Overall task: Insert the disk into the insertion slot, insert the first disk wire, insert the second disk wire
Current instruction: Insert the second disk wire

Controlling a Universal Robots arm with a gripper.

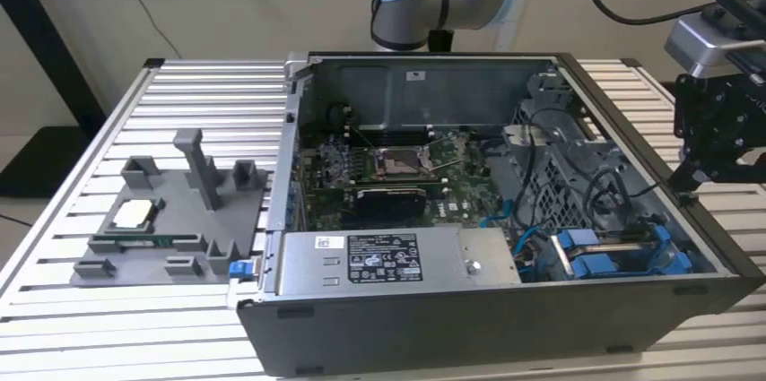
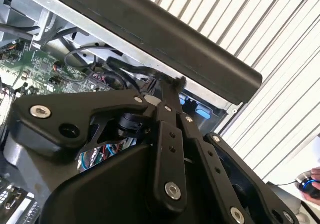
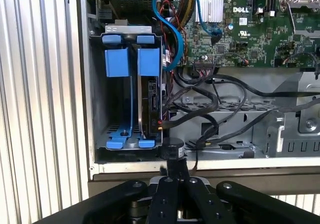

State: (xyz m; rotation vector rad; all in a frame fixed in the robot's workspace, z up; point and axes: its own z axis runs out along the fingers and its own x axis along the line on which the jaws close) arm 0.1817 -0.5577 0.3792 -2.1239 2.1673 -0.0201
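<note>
With the disk (image 3: 151, 104) seated in the insertion slot (image 3: 100, 99), we should line the gripper (image 3: 172, 155) up squarely with its edge. The fingers (image 2: 166, 129) look clenched on a wire.

Bright even light, glare on ribbed table (image 1: 120, 318), shadowed computer case (image 1: 431, 99) interior

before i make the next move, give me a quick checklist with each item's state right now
1. Disk standing in the bay: ok.
2. Pincer shut, close to the bay's edge: ok.
3. A wire held in the pincer: ok.
4. Black wire at the disk's edge fully plugged: cannot tell.
5. Way to the disk clear: not ok, loose cables lie beside the bay.
</note>
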